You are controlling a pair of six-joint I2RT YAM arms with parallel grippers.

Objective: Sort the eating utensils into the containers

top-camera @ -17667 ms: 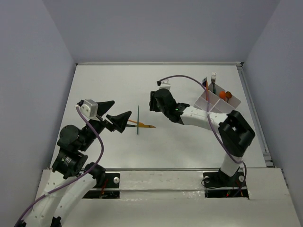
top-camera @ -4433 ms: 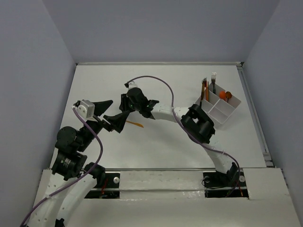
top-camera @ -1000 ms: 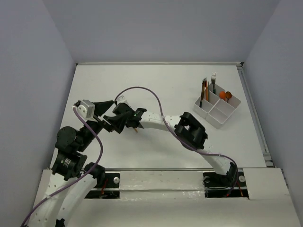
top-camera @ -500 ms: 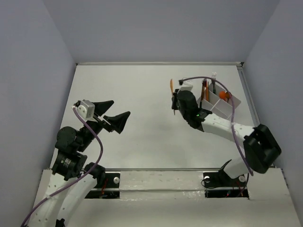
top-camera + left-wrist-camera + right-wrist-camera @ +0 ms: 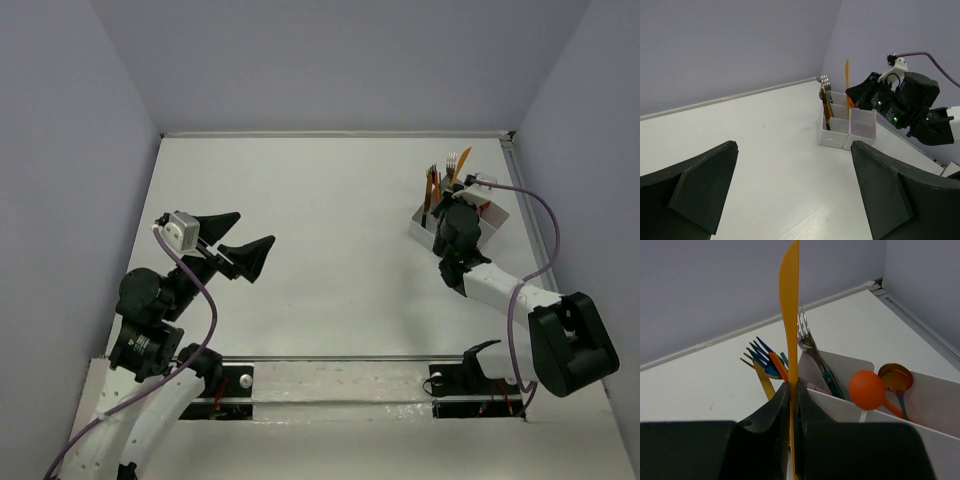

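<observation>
Right fingers pinch an orange plastic knife upright, tip up, over the white four-compartment box at the bench's far right, beside its forks and orange spoon. Left fingers gape wide, empty, at the left.

Top cam overhead from behind, L wrist low, far, R wrist close, all share white box

You are looking at a white surface boxed in by plain lavender-grey walls: a back wall, a left wall and a right wall. A pale raised rail runs along the surface's right edge. The light falls soft and even, leaving only faint shadows.
</observation>
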